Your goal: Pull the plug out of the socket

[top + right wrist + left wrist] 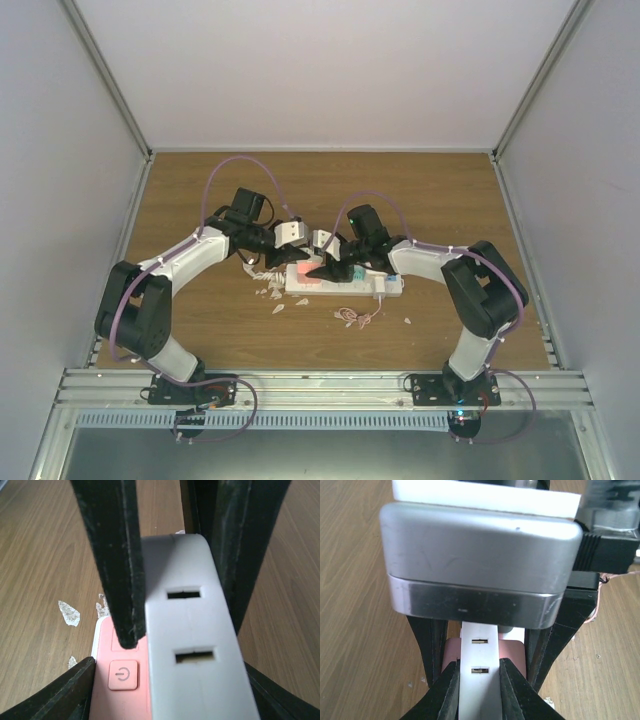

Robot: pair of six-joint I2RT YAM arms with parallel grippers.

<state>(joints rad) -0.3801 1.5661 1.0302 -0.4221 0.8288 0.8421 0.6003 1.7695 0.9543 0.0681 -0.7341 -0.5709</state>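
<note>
The socket [350,282] lies at the table's middle; its pink end face with a power button [122,675] shows in the right wrist view. A white plug block [482,690] with two slots stands on that pink face and also shows in the right wrist view [195,630]. My left gripper [479,666] is shut on the plug's two sides; its fingers [115,560] show as black bars. My right gripper [170,692] straddles the socket. Its left finger touches the socket's edge; its right finger shows beside the plug. Whether the plug's pins are seated is hidden.
White paper scraps [270,292] lie left of the socket. A thin tangled pinkish cord [355,316] lies in front of it. The right wrist's silver camera block [480,555] is very close above the left fingers. Walls close in the table on three sides.
</note>
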